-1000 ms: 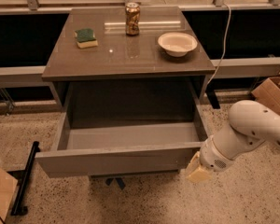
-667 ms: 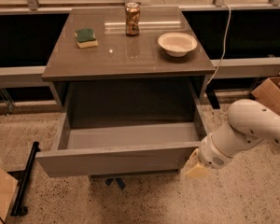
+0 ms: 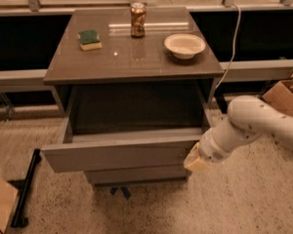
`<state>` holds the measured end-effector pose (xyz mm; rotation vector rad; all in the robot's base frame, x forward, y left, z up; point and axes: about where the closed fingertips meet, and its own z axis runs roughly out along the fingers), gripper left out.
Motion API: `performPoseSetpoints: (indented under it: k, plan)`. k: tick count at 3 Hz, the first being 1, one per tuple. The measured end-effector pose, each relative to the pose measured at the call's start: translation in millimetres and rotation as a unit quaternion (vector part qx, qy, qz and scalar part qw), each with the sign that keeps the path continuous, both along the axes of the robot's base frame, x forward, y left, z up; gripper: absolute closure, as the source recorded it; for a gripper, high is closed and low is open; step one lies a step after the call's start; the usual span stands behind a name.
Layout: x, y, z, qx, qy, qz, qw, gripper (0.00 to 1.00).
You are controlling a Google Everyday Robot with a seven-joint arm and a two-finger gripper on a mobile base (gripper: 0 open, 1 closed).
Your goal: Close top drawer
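The grey cabinet with its glossy flat worktop (image 3: 136, 62) stands up and to the left of the end effector (image 3: 196, 160). The top drawer (image 3: 117, 155), a wide grey drawer with a plain, handle-less front panel, is pulled out from under the worktop. It stretches leftward from the end effector, and its shallow box interior lies open above and to the left of it. The end effector, a pale yellowish tip on the white rounded robot arm (image 3: 254, 123), sits at the right end of that front panel, touching it or just short of it. Whether it is spread or pressed together cannot be told. The arm runs away from it up and to the right. A brown cardboard box (image 3: 285, 94) sits on the floor farther right and higher. A narrower grey drawer front (image 3: 136, 173) shows just below and to the left. On the worktop, well above the end effector, stands a shallow white bowl (image 3: 184, 45). Farther up and left is an upright brownish drink can (image 3: 137, 19), and left again a green-and-yellow sponge (image 3: 89, 39).
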<state>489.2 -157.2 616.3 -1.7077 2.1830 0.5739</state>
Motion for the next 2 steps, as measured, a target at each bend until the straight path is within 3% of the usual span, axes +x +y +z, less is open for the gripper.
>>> performPoseSetpoints:
  k: [1,2]
  plan:
    - [-3,0,0,0.0,0.0,0.0,1.0,1.0]
    - [37,11,1,0.007,-0.026,0.017,0.9995,1.0]
